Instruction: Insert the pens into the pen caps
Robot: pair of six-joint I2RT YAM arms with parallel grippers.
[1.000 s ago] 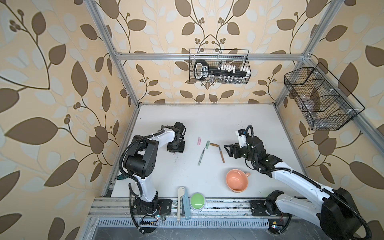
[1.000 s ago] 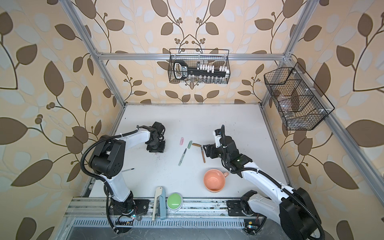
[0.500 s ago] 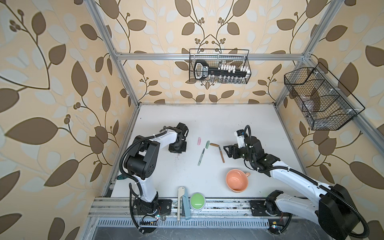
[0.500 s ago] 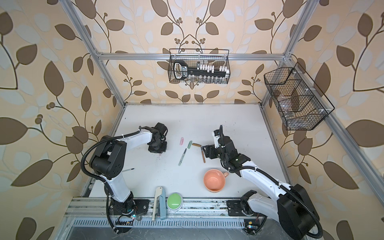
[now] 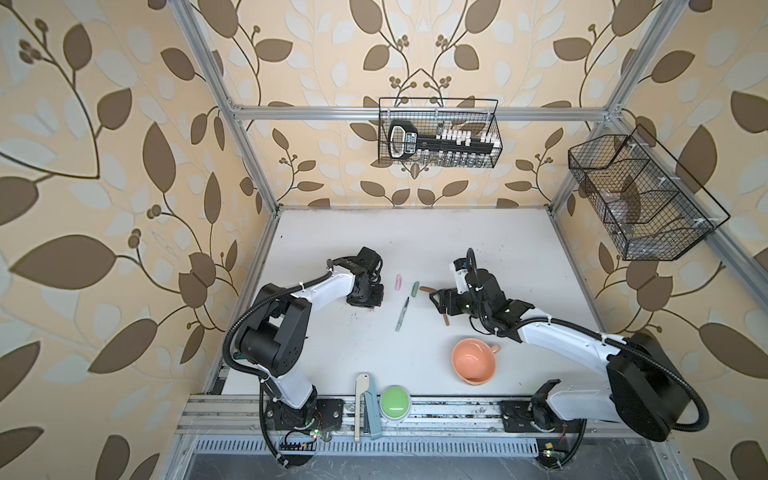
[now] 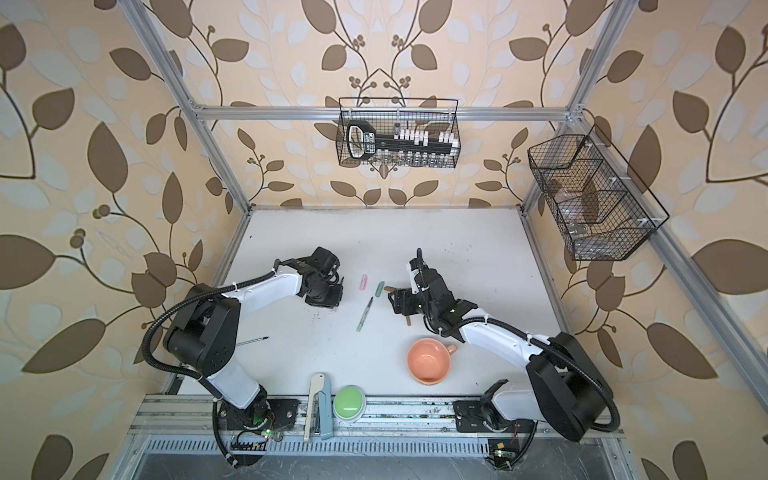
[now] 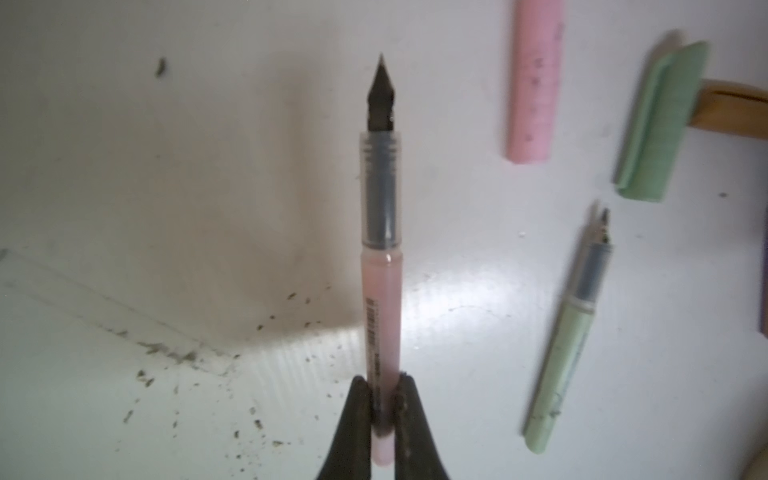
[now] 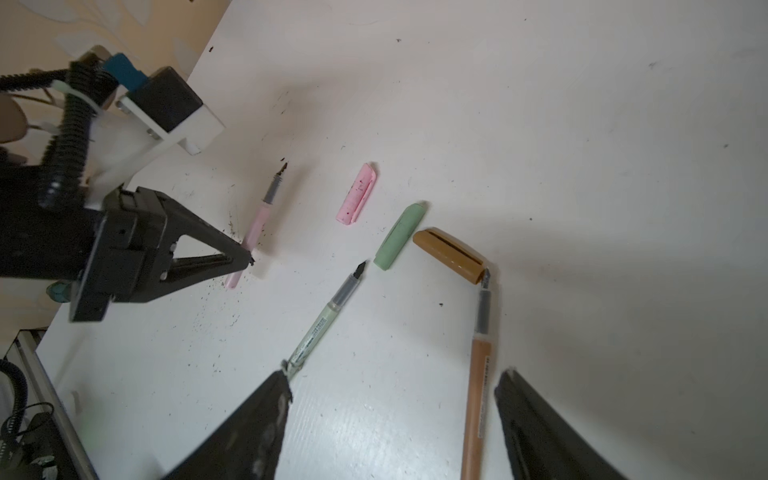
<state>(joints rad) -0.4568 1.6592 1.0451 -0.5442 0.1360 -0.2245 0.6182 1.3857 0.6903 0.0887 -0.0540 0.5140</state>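
Pinching, entry one: slim pale pink fountain pen point(image 7: 381, 291), dark nib forward, clamped near its rear end by the left claw point(image 7: 383, 380). The claw is closed tight on it, leaving the nib free for capping. Whether the pen has cleared the white bench point(image 8: 582, 166) is unclear.

Entry two: short pale pink plastic cap point(image 7: 534, 83), loose, near the nib.

Grey-green pen point(image 7: 569, 332) and pale green cap point(image 7: 660, 120): loose, nib towards cap.

Tan-brown pen point(image 8: 478, 374): nib touching one end of the tan-brown cap point(image 8: 451, 253), not inserted.

Right claw point(image 8: 395, 378): spread wide, empty, the tan-brown pen lying on the bench well below its fingers, likely readying a pick.
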